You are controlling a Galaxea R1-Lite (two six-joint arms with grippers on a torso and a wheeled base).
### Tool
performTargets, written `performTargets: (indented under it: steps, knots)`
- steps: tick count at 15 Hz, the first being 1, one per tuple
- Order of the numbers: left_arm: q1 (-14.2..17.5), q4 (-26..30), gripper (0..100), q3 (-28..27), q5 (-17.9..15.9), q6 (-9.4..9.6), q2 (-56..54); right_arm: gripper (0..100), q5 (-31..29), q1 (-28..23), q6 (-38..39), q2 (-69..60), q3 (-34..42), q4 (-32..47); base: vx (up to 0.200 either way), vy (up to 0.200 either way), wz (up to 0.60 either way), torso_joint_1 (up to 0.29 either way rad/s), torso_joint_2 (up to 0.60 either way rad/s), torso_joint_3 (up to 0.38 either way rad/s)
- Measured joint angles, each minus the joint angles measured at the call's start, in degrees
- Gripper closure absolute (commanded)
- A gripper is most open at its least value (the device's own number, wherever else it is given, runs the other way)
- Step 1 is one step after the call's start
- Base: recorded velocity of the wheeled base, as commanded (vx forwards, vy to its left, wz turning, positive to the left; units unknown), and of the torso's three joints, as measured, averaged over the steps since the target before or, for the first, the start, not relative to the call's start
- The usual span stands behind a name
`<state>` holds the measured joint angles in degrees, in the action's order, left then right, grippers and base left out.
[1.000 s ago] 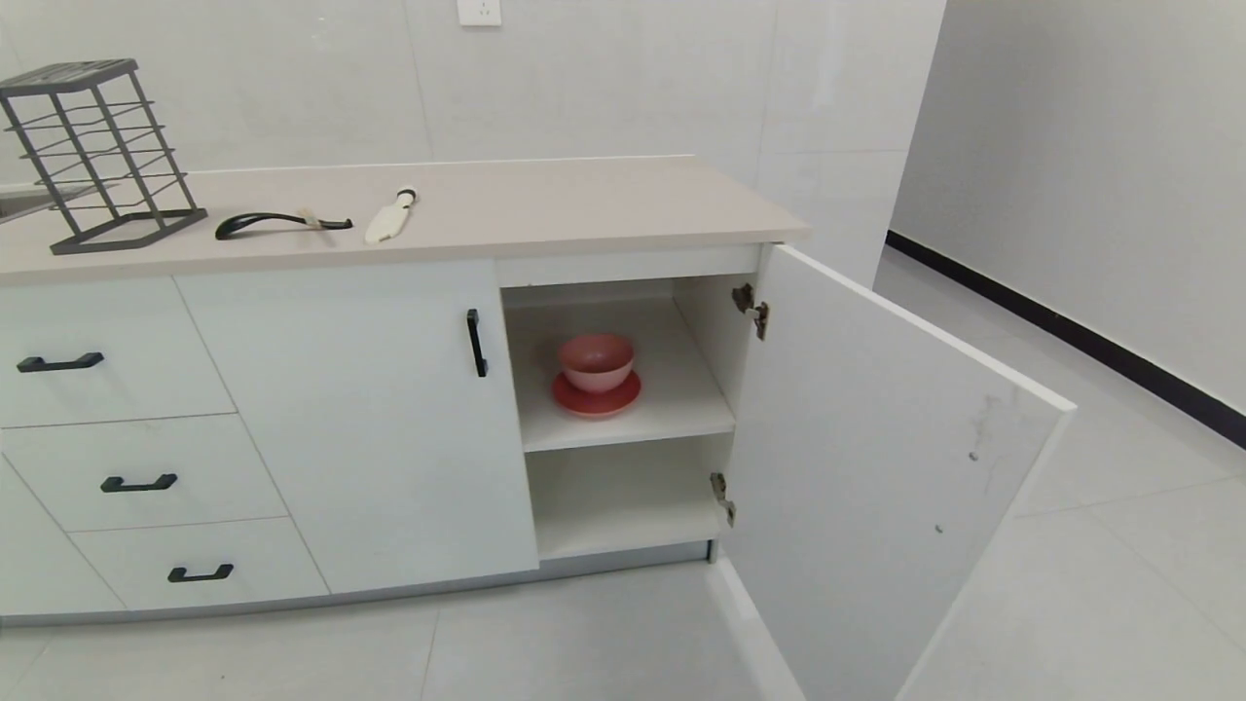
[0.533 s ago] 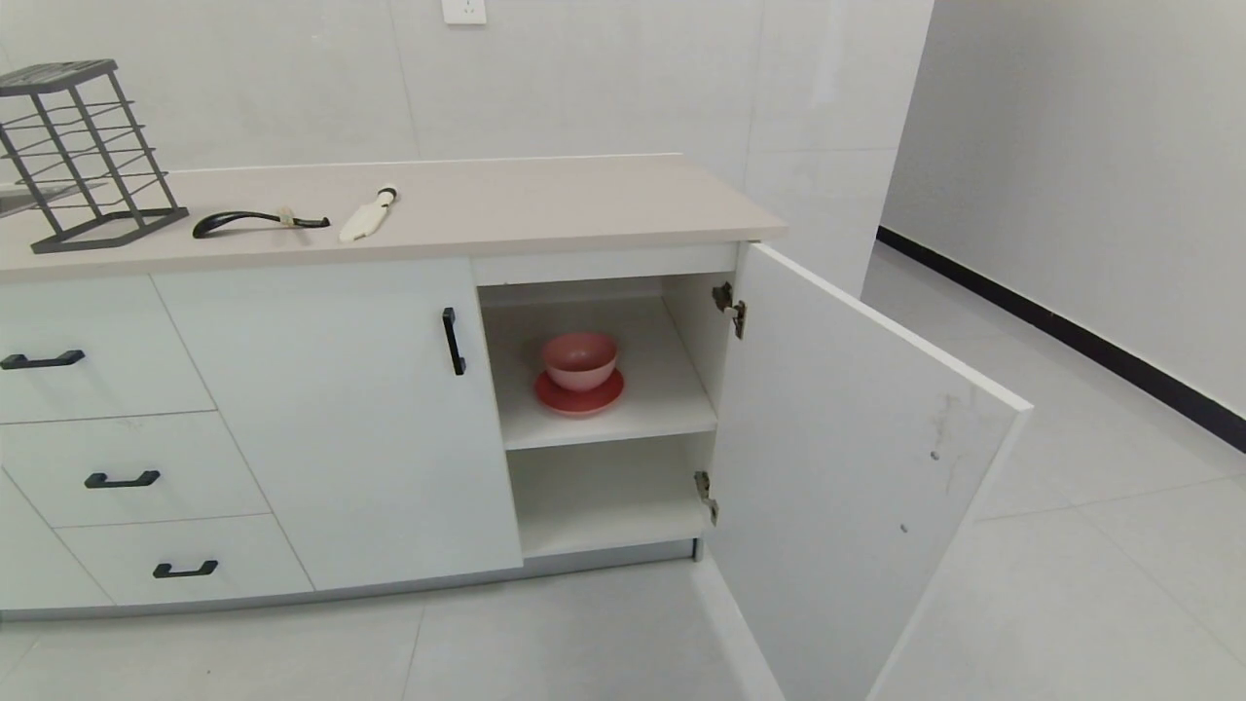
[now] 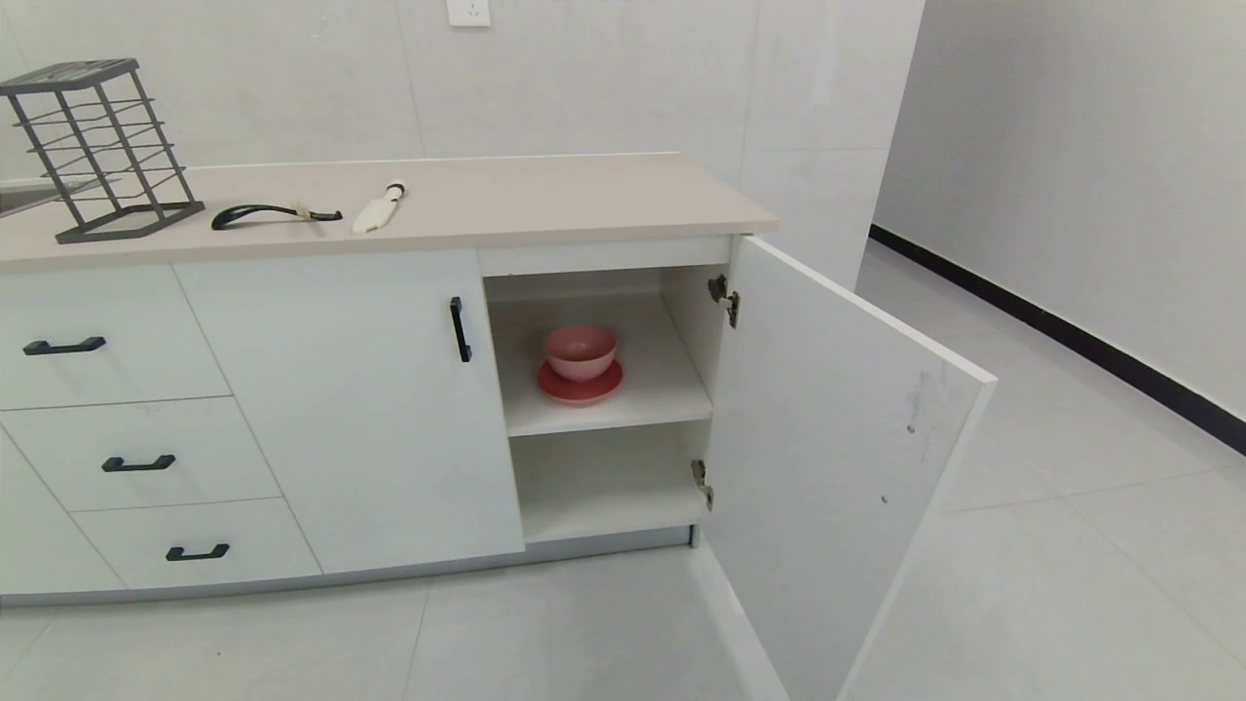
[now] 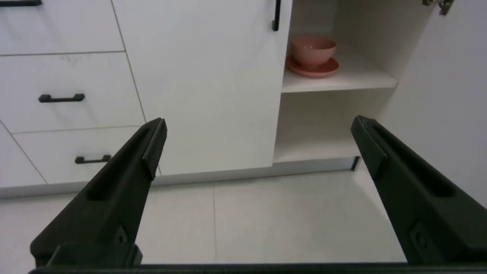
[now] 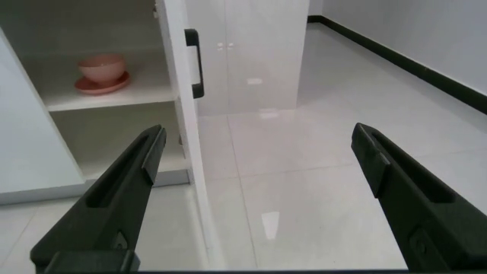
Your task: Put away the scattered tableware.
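A pink bowl (image 3: 580, 350) sits on a red plate (image 3: 580, 384). Both are inside the cabinet, on the top shelf (image 3: 662, 394), near the middle of it. The shelf under it has nothing on it that I can see. The cabinet door (image 3: 827, 458) on the right side hangs wide open and sticks out over the floor. The other door (image 3: 350, 409) is closed and has a black handle (image 3: 459, 329) right by the open part. Up on the counter (image 3: 584, 195), a black spoon (image 3: 263, 214) lies close to the front edge, toward the left end. A small white tool (image 3: 378, 207) with a dark tip lies just beside the spoon, on its right, and they are not touching. A dark wire rack (image 3: 102, 146) stands at the left end of the counter, near the spoon. Under that end are three drawers (image 3: 136, 462) with black handles. The left gripper (image 4: 259, 129) is down low over the floor in front of the cabinet. Its two black fingers are spread far apart and grasp nothing. The right gripper (image 5: 259, 137) is low too, near the open door, and its fingers are also spread wide with nothing between them.
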<state>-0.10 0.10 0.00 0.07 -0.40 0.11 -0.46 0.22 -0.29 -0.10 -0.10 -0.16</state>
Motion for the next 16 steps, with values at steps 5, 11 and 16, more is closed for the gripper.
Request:
performTargets:
  steps: [5, 11, 16]
  knots:
    - [0.0, 0.0, 0, 0.0, 0.0, 0.00, 0.0, 0, 2.9, 0.3, -3.0, 0.1, 0.0, -0.3, 0.000, 0.000, 0.00, 0.000, 0.00, 0.000]
    - [0.0, 0.1, 0, 0.0, -0.1, 0.07, 0.0, 0, 5.7, 0.4, 0.1, 2.2, -11.1, -0.5, 0.000, -0.033, 0.00, 0.000, 0.00, 0.000]
    - [0.0, 0.0, 0, 0.0, -0.1, 0.07, 0.0, 0, 11.2, 1.7, 0.6, 14.5, -21.7, 1.4, 0.000, -0.080, 0.00, 0.001, 0.00, 0.002]
